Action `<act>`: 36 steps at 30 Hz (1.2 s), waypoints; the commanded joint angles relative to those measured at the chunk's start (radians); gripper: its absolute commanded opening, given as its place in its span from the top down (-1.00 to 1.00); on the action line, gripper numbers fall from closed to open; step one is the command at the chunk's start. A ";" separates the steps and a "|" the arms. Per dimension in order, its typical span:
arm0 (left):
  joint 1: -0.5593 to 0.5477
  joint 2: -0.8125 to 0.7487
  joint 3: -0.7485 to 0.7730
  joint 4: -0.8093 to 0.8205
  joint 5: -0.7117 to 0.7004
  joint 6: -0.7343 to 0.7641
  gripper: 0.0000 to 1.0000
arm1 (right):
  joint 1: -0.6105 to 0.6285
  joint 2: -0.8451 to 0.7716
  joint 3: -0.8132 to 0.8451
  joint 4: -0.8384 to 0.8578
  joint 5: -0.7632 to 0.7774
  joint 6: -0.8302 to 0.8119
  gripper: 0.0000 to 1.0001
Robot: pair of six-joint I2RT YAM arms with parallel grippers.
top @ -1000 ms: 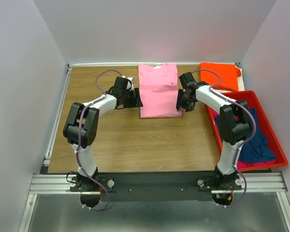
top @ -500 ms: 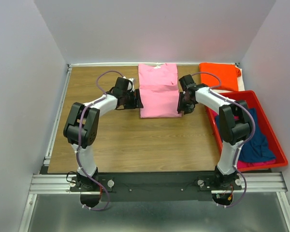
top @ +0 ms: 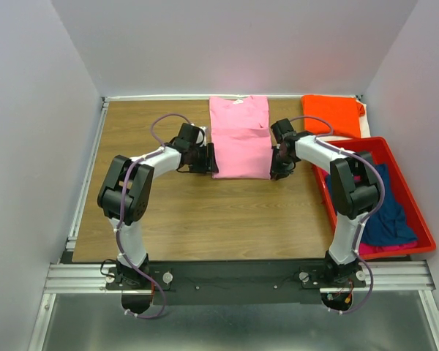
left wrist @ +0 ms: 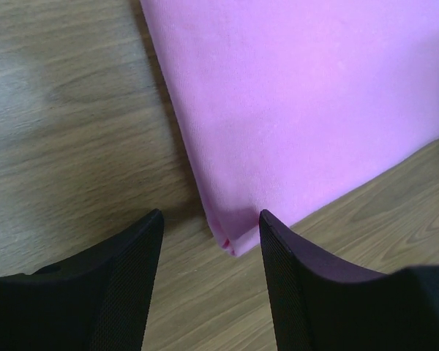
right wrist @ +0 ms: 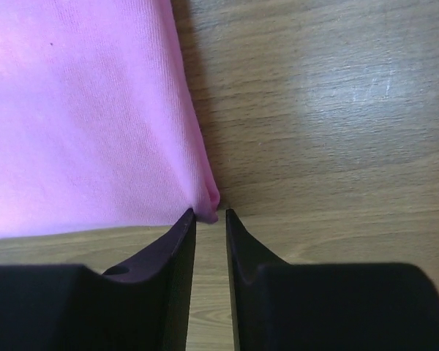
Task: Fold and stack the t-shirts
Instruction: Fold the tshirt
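You see the pink t-shirt (top: 239, 146) lying folded on the tabletop (top: 205, 212). Your left gripper (left wrist: 211, 218) stands wide around its near left corner. Your right gripper (right wrist: 211, 213) is narrow, with its tips at the near right corner.

Matt knit pink t-shirt (top: 239, 146) on wood-grain table (top: 168, 212) (faint sheen).

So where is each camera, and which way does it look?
Top camera: above and behind the arms, looking down at the table and pink shirt; both arms show.
Left wrist: on the left arm, facing one shirt corner; its fingers show.
Right wrist: on the right arm, facing the other near corner; its fingers show.
All share the pink shirt.
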 commanded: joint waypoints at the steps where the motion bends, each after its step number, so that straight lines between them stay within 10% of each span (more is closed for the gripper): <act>1: -0.013 0.009 -0.010 -0.018 0.007 -0.008 -0.25 | -0.005 0.037 -0.018 0.002 -0.015 -0.001 0.45; 20: -0.042 0.049 -0.002 -0.122 -0.045 -0.011 0.10 | -0.005 0.071 -0.006 0.002 -0.021 -0.003 0.72; 36: -0.051 0.075 -0.002 -0.121 -0.002 0.014 1.00 | -0.005 0.047 0.009 0.006 0.006 -0.030 0.99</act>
